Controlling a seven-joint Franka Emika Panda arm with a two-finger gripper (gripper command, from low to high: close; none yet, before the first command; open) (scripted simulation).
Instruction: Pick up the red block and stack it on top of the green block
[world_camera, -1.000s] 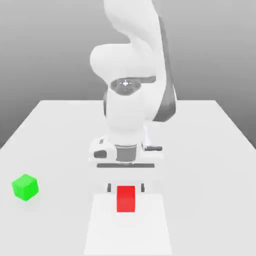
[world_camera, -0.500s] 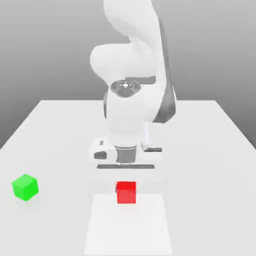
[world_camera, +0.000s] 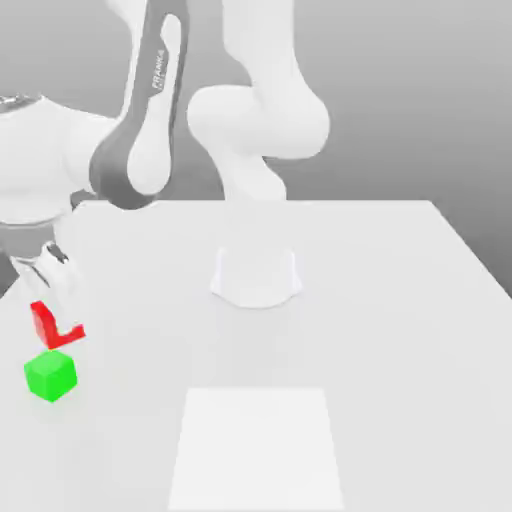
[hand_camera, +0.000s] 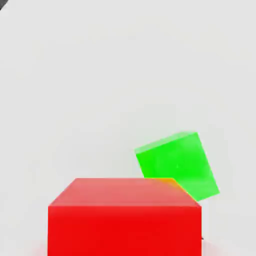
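The red block (world_camera: 44, 322) hangs tilted in the air at the exterior view's left, just above the green block (world_camera: 50, 376) and apart from it. My gripper (world_camera: 50, 305) is shut on the red block, with the arm swung over to that side. In the hand view the red block (hand_camera: 125, 217) sits close to the camera, and the green block (hand_camera: 177, 162) lies on the table beyond it, offset to one side and partly covered at one corner.
The white table (world_camera: 380, 300) carries the arm's round base (world_camera: 256, 275) at its middle. A paler square patch (world_camera: 258, 445) marks the front centre. The green block lies close to the table's edge at the exterior view's left.
My gripper shut on the red block at the front centre, lifted it, and the arm swung it to the exterior view's left, above the green block. The green block has not moved.
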